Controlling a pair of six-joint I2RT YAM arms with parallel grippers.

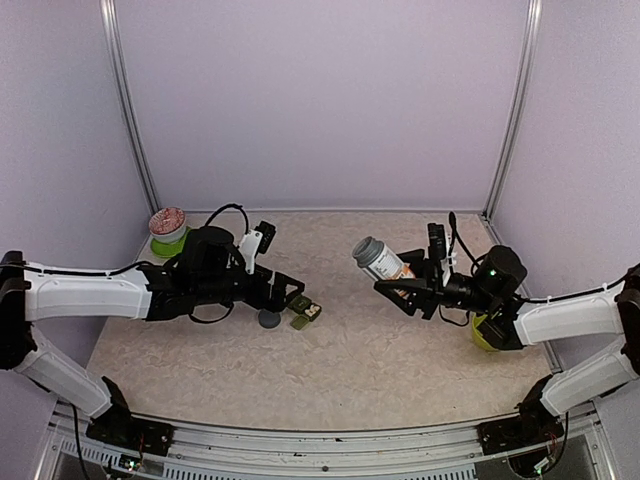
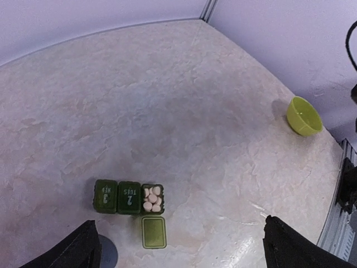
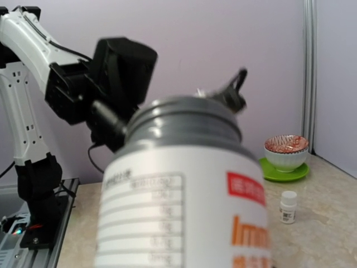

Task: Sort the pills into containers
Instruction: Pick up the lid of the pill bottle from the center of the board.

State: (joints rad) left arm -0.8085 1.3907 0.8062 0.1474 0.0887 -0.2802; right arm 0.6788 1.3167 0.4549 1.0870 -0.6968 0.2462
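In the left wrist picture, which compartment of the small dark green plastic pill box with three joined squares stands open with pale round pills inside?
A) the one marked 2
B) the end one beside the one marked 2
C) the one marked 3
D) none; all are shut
B: on the dark green pill box, the end compartment shows pale pills and its lid lies folded out, while the lids marked 2 and 3 are shut.

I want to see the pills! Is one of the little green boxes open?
Open: the end compartment has its lid flipped out flat, pale pills showing inside.
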